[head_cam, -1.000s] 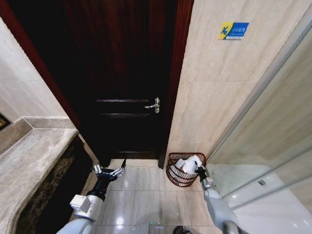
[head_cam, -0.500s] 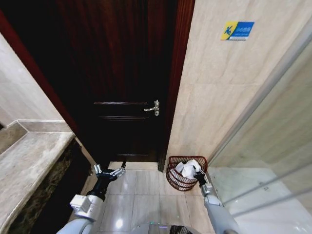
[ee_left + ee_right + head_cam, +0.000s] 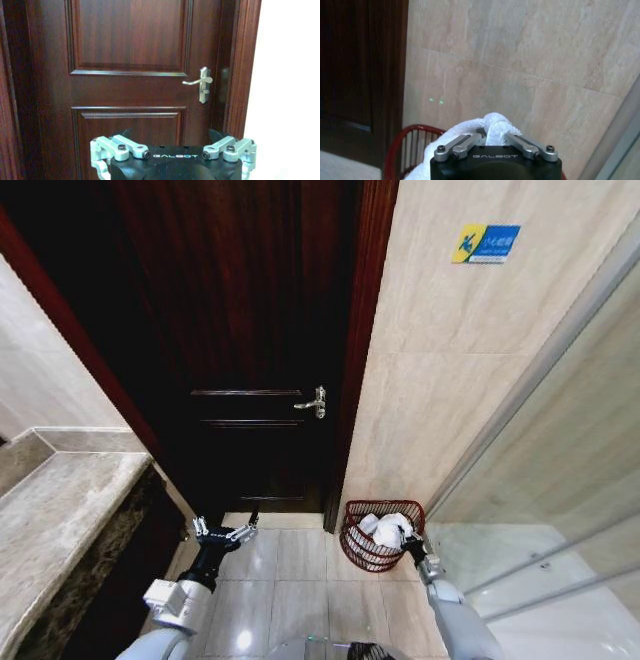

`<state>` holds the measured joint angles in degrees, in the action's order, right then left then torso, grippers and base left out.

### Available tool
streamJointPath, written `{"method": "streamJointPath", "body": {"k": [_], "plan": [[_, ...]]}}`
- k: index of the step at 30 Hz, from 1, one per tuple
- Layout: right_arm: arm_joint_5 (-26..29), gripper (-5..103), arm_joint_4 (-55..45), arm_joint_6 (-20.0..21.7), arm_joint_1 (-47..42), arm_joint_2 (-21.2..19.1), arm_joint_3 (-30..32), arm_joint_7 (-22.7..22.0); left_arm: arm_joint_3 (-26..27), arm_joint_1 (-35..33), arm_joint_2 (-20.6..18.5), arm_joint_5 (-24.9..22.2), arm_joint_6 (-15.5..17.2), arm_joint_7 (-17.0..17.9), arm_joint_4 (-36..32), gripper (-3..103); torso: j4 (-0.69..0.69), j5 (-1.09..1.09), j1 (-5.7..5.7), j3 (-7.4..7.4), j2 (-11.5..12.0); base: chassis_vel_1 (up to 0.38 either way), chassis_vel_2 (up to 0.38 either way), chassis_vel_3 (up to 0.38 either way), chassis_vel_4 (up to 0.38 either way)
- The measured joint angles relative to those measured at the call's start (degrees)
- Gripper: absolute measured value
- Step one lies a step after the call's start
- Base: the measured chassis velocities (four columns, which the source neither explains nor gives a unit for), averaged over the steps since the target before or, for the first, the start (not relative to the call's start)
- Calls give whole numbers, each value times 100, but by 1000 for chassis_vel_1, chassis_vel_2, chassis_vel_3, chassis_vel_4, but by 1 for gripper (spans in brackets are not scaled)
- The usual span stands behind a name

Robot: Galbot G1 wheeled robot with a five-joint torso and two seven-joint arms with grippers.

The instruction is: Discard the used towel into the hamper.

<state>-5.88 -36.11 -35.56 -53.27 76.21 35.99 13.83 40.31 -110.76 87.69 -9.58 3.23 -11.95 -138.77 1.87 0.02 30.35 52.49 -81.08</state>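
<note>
1. The dark door (image 3: 250, 330) and tiled wall (image 3: 440, 380) have barely shifted in my head view over the last half second; a second ago they sat slightly higher.
2. The hamper (image 3: 352, 546) stands on the floor by the door frame, my white towel (image 3: 388, 529) bunched over its rim.
3. My right gripper (image 3: 411, 546) has come nearer the rim, fingers still pinched on the towel: the drop looks close.
4. My left gripper (image 3: 226, 532) hangs spread open, idle before the door.
</note>
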Motion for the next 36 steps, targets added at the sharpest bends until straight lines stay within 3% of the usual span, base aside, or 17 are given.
{"method": "streamJointPath", "body": {"k": [5, 24, 29, 31, 34, 36], "plan": [[-347, 5, 33, 234, 71, 46, 19, -115, 0, 0, 0, 0, 0, 0, 0, 100, -1, -3, 0, 0, 0, 0, 0, 0, 0], [-10, 5, 154, 680, 52, 52, -47, 306, 0, 0, -1, 0, 0, 0, 0, 100, 0, -3, 1, 0, 1, -114, 105, 119, -108], [-32, 5, -559, 1400, -529, 110, -91, 198, 1, 0, 0, 0, 0, 0, 0, 100, 2, 1, 7, 2, 3, -143, 169, 145, -104], [11, 5, -609, 1522, -609, 107, -96, 221, 0, 0, -1, 0, 0, 0, 0, 100, 0, -7, 6, 1, 3, -78, 77, 48, -7], [70, 5, -542, 1628, -651, 94, -91, 339, 0, 1, -1, 0, 0, 0, 0, 100, -2, 1, 1, 1, 2, 0, 0, 0, 0], [103, 5, -509, 1767, -654, 57, -90, 469, 0, 0, -1, 0, 0, 0, 0, 100, -2, -4, -5, -1, 0, 63, -64, -55, 30]]}}
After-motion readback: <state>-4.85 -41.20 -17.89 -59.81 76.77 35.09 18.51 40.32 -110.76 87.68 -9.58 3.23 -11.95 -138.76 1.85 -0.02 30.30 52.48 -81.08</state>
